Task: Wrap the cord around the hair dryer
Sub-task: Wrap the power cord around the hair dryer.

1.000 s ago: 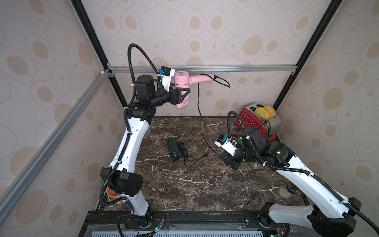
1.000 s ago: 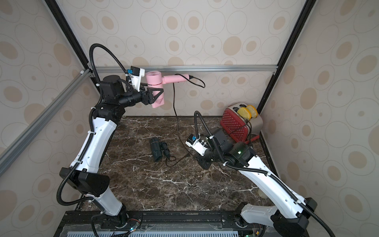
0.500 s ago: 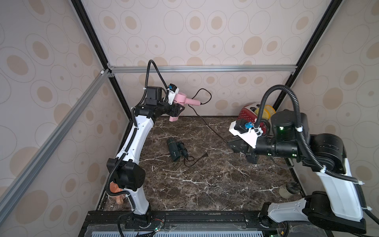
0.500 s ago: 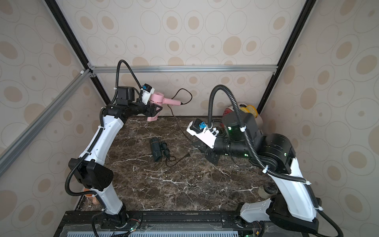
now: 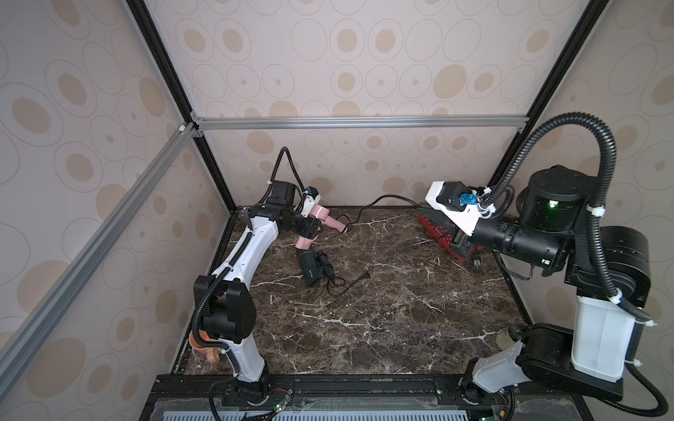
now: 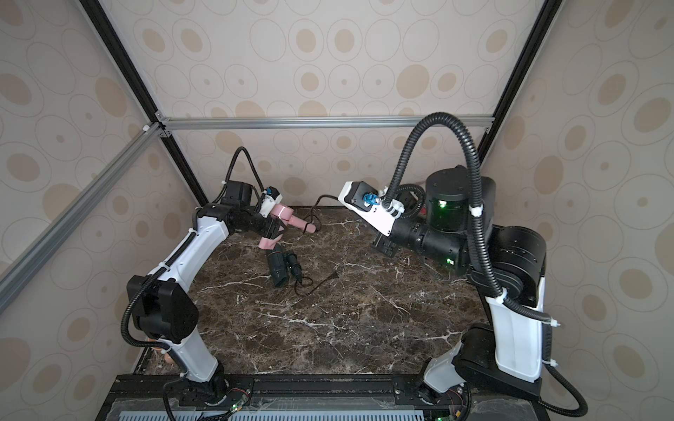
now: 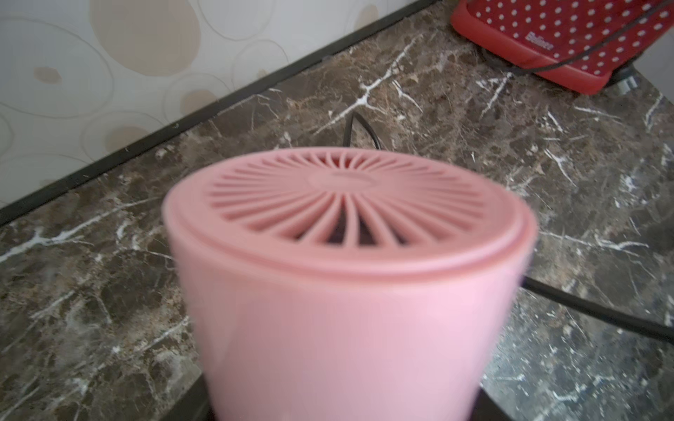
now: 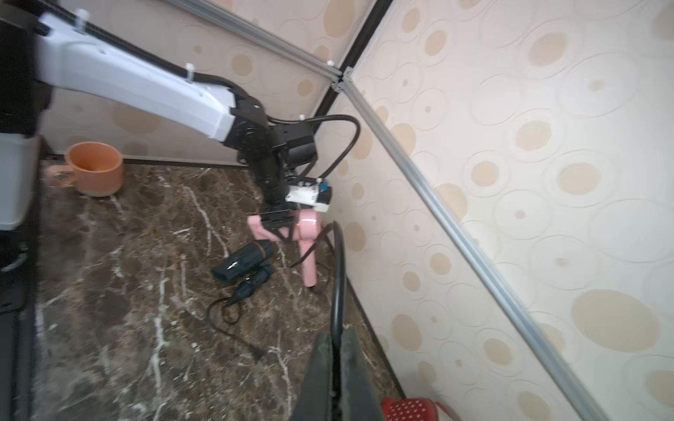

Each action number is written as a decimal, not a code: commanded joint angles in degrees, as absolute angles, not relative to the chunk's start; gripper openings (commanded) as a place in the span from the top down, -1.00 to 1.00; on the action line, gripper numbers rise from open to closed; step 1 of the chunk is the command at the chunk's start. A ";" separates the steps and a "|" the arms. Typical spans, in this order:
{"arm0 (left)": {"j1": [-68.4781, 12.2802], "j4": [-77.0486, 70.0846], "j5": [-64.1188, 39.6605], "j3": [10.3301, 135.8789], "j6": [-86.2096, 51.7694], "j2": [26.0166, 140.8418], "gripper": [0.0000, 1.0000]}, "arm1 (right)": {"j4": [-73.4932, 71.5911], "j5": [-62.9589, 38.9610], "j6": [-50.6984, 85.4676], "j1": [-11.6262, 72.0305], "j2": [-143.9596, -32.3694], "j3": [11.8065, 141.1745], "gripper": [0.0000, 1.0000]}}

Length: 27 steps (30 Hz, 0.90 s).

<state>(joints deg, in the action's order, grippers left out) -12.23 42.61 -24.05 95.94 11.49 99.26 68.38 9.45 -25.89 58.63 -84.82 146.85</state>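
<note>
While the left gripper (image 8: 279, 227) is clamping the pink plastic hair dryer (image 5: 318, 213) at the far left, the right gripper (image 8: 336, 340) is pinching its thin black cord (image 5: 386, 197). Good wrapping is depending on keeping it taut around the handle (image 5: 333, 222). The plug end is lying hidden, probably behind the right arm (image 5: 518, 237).

In both top views the hair dryer (image 5: 330, 220) is up left of centre, over the back edge of the counter (image 5: 364, 320), with a second dryer (image 5: 310, 268) lying on the counter just below it. The hair dryer's cord (image 5: 383, 197) trails right toward an appliance (image 5: 436, 229) at mid right, and a mug (image 5: 208, 351) sits way down lower left.
</note>
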 commanded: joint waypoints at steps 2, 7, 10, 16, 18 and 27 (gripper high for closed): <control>-17.65 46.28 -33.92 96.81 13.74 91.14 1.00 | 51.94 12.79 -36.02 50.05 -87.49 146.16 1.00; -24.57 47.06 -44.55 93.91 7.52 85.13 1.00 | 42.30 7.70 -35.47 36.76 -92.94 146.78 1.00; -28.20 43.83 -51.83 93.25 0.71 81.84 1.00 | 41.31 3.04 -29.99 28.06 -97.46 149.37 1.00; -31.27 17.74 -59.16 90.54 -20.86 74.82 1.00 | 42.06 -7.83 -19.01 16.72 -103.99 144.13 1.00; -30.46 12.70 -57.80 90.70 -23.53 72.58 1.00 | 40.29 -10.01 -17.60 15.94 -103.08 137.48 1.00; -24.15 -10.40 -54.09 94.46 -36.11 71.33 1.00 | 30.54 -16.84 -11.84 15.55 -93.30 102.99 1.00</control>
<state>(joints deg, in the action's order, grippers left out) -24.86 2.00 -55.00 90.48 -31.18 71.50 35.27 -12.62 -15.03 15.57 -98.72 107.81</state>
